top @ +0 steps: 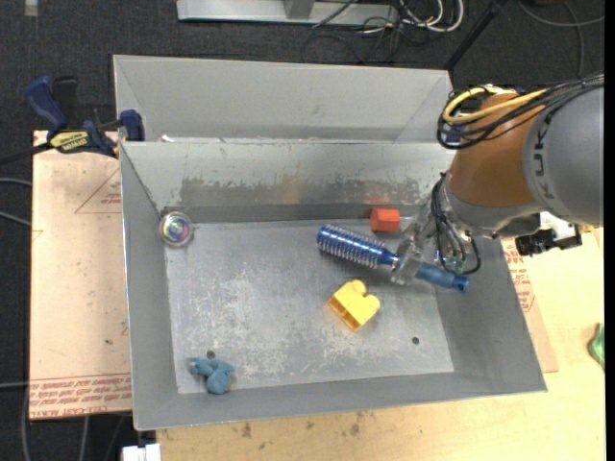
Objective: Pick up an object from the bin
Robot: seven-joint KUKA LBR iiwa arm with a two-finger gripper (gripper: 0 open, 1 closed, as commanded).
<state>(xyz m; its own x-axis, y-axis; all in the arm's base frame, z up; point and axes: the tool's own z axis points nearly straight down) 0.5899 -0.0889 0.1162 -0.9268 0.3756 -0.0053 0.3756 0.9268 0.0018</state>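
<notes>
A blue hairbrush (360, 248) lies on the bin floor right of centre, its bristled head pointing left and its handle end (452, 279) pointing right. My gripper (405, 265) is low over the middle of the brush's handle and hides that part. A small orange-red cube (385, 220) sits just behind the brush by the back wall. A yellow building block (354, 304) lies in front of the brush, clear of the gripper.
A shiny round ball (176, 228) rests in the back left corner. A small blue figure (212, 374) lies at the front left. The arm with its orange cover and cables comes in over the bin's right wall.
</notes>
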